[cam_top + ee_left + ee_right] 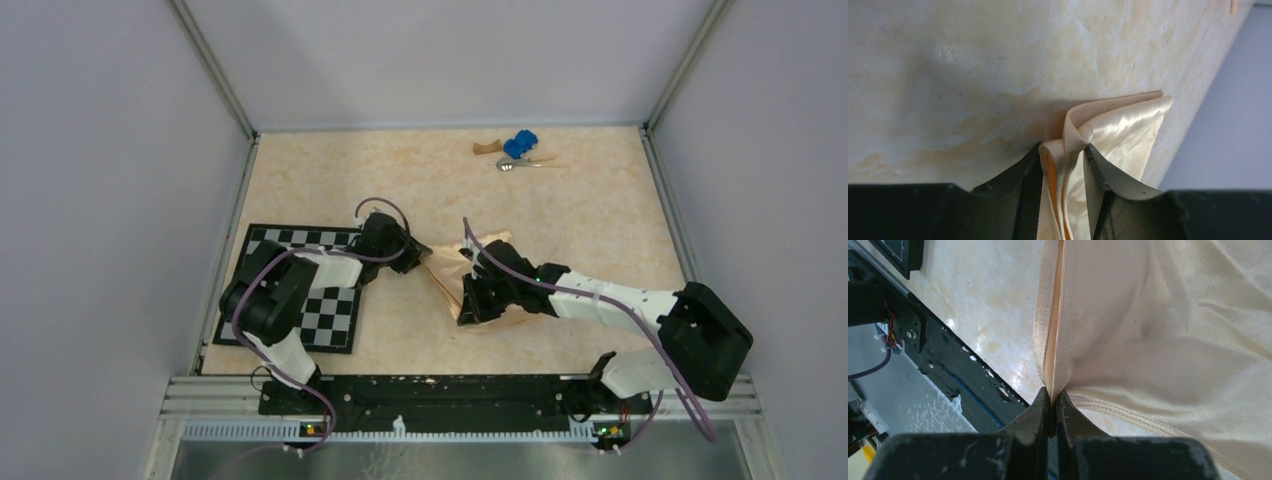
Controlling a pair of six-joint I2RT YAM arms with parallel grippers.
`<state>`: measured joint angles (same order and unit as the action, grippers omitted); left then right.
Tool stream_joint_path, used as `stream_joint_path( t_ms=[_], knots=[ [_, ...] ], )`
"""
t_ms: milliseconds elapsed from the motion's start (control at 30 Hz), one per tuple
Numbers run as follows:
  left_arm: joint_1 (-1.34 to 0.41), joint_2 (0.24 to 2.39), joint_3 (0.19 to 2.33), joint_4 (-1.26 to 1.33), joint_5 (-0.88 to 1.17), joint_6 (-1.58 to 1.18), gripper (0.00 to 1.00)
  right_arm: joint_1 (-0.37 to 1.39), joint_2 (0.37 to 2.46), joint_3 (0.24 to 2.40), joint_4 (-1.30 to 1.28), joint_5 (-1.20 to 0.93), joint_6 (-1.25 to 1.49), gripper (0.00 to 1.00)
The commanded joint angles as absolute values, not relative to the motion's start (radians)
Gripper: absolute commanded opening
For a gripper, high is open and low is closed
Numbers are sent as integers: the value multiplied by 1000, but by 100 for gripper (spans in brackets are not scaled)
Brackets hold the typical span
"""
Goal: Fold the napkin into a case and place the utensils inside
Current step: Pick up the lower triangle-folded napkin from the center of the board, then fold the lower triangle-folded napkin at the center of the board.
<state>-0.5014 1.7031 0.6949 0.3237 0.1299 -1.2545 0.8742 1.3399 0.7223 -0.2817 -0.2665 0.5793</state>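
Between the two pairs of fingers is the napkin [447,272], a soft peach-orange cloth, doubled over but loose and rumpled, not yet a narrow case. Its long axis runs from one gripper to the other, slanting from far-left to near-right as I look over the arms.

At the far-left end, the left gripper [1064,150] has a bunch of folds between its fingers [1108,175]. The jaws stand partly apart, but the cloth fills all the gap and touches both pads, and I judge that they are still closing on the bunched cloth. From these fingers the napkin goes toward the near side and a little to the right, shiny side up.

At the near-right end, the right gripper [1053,397] is closed tight on the hemmed edge. Two layers are pinched flat between the tips, and the cloth spreads out ahead of them and to their right. I cannot tell how much of it rests on the table [600,220].

Only the right arm therefore holds the cloth so far, with the left about to grip the other end of its length. In my opinion the next fold depends on this line: one end must be carried across toward the other.

Behind the left fingers, under that arm, lies the checkerboard mat [330,310]. Well beyond the right fingers, at the far side, the utensils [512,163] lie touching a blue toy car [519,144] and a wooden block [487,148]. The right arm is nearer to them.
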Motion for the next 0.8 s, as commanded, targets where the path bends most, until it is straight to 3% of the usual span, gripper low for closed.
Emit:
stream_joint_path(
  t_ms=[0,67,133,167,500,767],
  knots=[
    [-500,1704,749,224,27,-1133,35,867,1312,701,-197,-322,574,0],
    [-500,1672,769,150,-43,-1076,24,868,1307,683,-158,-359,574,0],
    [-500,1630,796,57,-103,-1026,5,870,1307,659,-104,-398,589,0],
    [-500,1612,809,-1,-129,-1010,0,875,1310,648,-75,-421,601,0],
    [-570,1502,1018,-628,-444,-1153,0,902,1402,460,418,-604,867,0],
    [-701,1884,1513,-1258,-584,-1484,0,842,1429,325,503,-621,916,0]
  ],
)
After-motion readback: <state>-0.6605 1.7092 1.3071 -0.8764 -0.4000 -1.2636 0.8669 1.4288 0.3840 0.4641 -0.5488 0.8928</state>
